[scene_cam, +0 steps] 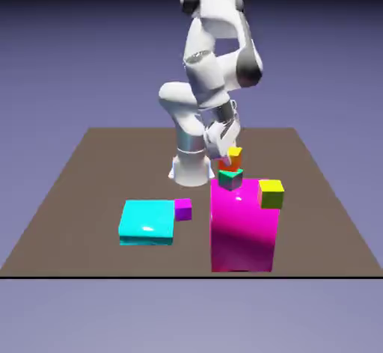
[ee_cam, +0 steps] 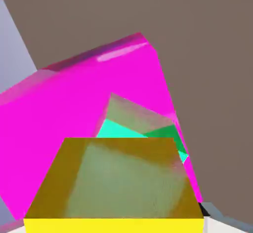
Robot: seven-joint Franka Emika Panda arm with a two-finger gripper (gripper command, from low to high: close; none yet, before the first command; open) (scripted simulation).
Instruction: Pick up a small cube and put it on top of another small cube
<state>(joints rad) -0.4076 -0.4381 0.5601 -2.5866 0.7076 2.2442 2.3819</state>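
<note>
The brown table point(scene_cam: 90, 202) spans the exterior view, with the white arm point(scene_cam: 204, 67) rising at its far side and bending down to the claw point(scene_cam: 229, 156). The magenta block point(scene_cam: 243, 232), the largest object, occupies the near side, right of center. The cyan block point(scene_cam: 148, 221), flat, lies well apart at the exterior view's left. The olive cube point(scene_cam: 271, 195) appears at the block's upper right corner. The green cube point(scene_cam: 231, 179) shows at the block's upper edge, directly below the yellow cube in the exterior view; whether the two touch cannot be told. The yellow cube point(ee_cam: 118, 182) lies between the claw's fingers, filling the lower middle of the hand view; whether they grip it or stand open around it cannot be told. The purple cube point(scene_cam: 183, 209) sits just beside the cyan block.
</note>
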